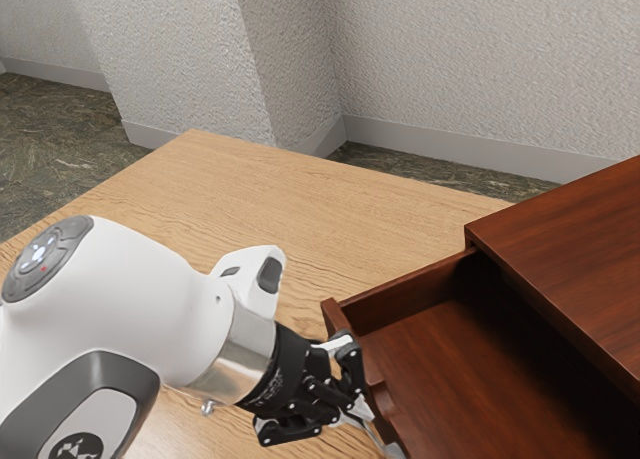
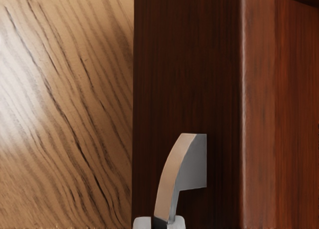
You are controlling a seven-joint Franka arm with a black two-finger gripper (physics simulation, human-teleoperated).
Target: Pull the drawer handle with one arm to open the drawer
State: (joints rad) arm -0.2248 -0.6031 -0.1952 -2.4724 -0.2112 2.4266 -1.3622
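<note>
Drawer (image 1: 405,284) stands pulled well out of the dark cabinet (image 1: 580,249) in the exterior view. Its front is against the gripper (image 1: 352,384), whose fingers sit narrow, pinching the silver drawer handle (image 1: 372,422), and the white arm (image 1: 110,319) hides the table (image 1: 250,199) behind them. Wrist view adds the drawer handle (image 2: 182,176) as a curved bar on the drawer front (image 2: 184,79), meeting the pale pads, with wood-grain table (image 2: 60,114) alongside.

A light wooden table (image 1: 250,199) bears a dark cabinet (image 1: 580,249) with an open drawer (image 1: 450,379).
</note>
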